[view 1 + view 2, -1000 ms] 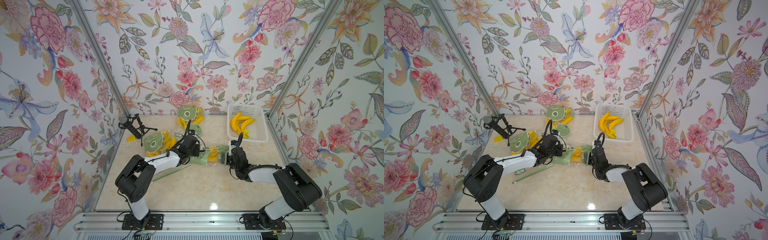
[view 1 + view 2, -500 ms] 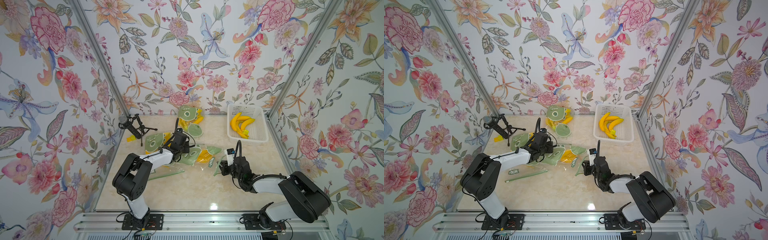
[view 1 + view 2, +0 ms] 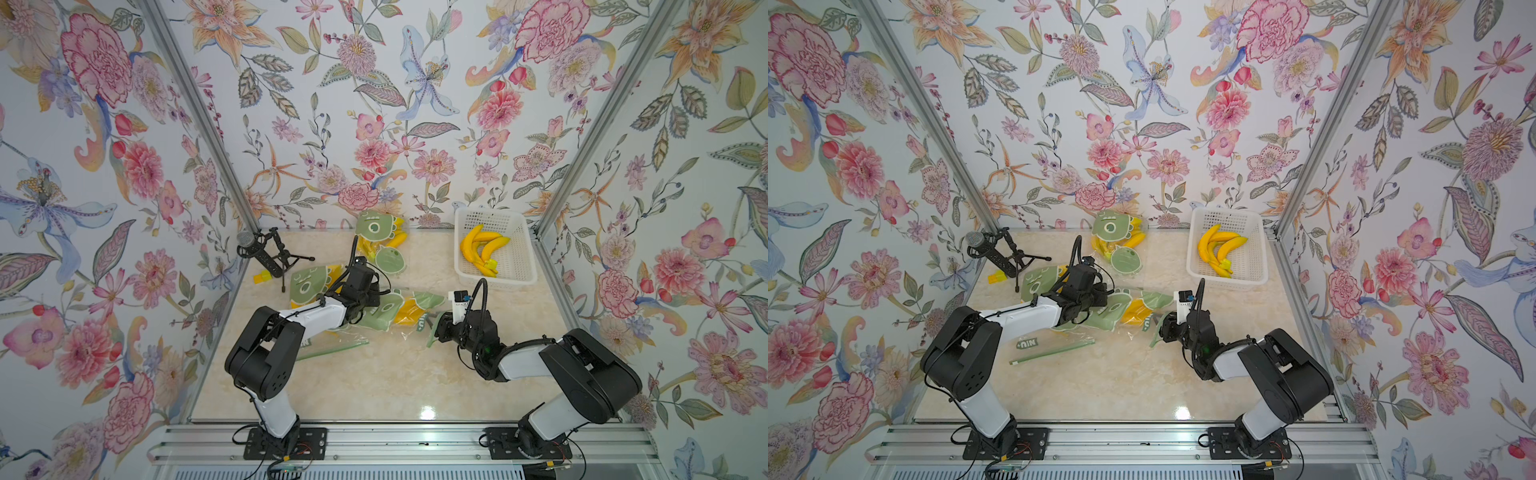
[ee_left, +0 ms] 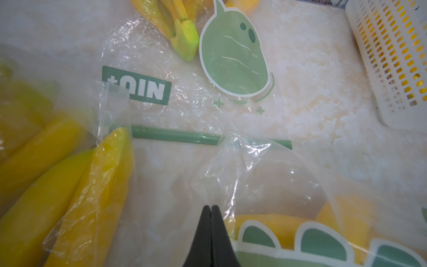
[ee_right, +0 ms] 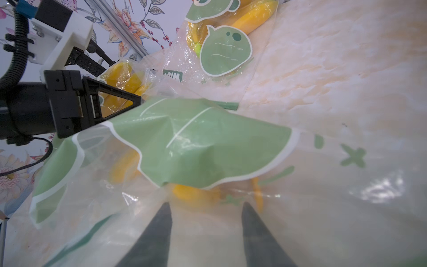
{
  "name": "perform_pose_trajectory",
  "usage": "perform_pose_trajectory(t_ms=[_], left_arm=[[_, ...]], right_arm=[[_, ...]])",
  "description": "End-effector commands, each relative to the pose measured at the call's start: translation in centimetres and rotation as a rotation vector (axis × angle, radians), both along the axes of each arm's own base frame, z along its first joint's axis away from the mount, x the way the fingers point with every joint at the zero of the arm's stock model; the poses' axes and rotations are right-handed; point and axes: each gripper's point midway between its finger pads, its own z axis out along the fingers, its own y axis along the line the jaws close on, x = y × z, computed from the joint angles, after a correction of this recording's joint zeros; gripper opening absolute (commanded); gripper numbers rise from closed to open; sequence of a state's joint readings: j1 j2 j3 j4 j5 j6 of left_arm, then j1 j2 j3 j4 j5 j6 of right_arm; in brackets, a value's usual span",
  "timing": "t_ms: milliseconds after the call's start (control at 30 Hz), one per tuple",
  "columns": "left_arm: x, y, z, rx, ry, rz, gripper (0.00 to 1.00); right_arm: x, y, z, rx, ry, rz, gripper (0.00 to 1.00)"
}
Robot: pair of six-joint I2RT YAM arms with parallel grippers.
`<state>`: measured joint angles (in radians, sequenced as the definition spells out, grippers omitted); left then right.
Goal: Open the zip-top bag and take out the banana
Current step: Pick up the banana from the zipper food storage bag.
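**Bag pinched at one end, right claw spread at the other**

The bag (image 3: 386, 316) lies crumpled mid-table between the two arms. It is clear, crinkly film printed with matte green rounded shapes edged in white. The banana (image 3: 406, 311), smooth, yellow and curved, sits inside it and shows through the film in both top views.

The left claw (image 4: 211, 208) is closed. Its black tapered fingers (image 4: 203, 222) press together on a puckered fold of the bag's film. The right claw (image 5: 204, 205) stands open at the bag's other end. Its two dark wedge-shaped fingers are apart, blurred behind the glossy film that drapes over them.

The table (image 3: 374, 386) is polished cream with a stone-like veining. A flat bag (image 3: 320, 343) with a straight green zip strip lies just beside the left arm, partly under it. At the far right corner a white plastic basket (image 3: 521, 270) with lattice walls holds loose bananas (image 3: 478, 249). More bagged bananas (image 3: 382, 241) rest against the back wall.
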<state>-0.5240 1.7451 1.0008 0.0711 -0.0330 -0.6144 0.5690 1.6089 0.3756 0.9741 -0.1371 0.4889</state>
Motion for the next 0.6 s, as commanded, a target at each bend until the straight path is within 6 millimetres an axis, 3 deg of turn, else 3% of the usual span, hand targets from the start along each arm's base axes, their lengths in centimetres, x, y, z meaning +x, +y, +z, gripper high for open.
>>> perform_pose_trajectory(t_ms=[0,433,567], left_arm=[[-0.7,-0.3,-0.5,-0.008,0.02,-0.001,0.0],[-1.6,-2.2,-0.7,-0.012,0.032,-0.042,0.0],[-1.7,-2.1,-0.6,-0.009,0.032,-0.043,0.0]], right_arm=[[1.8,0.6,2.2,0.094,-0.067,-0.056,0.49],[5.3,1.8,1.6,0.125,-0.073,-0.143,0.43],[5.9,1.9,1.0,0.088,-0.053,-0.153,0.35]])
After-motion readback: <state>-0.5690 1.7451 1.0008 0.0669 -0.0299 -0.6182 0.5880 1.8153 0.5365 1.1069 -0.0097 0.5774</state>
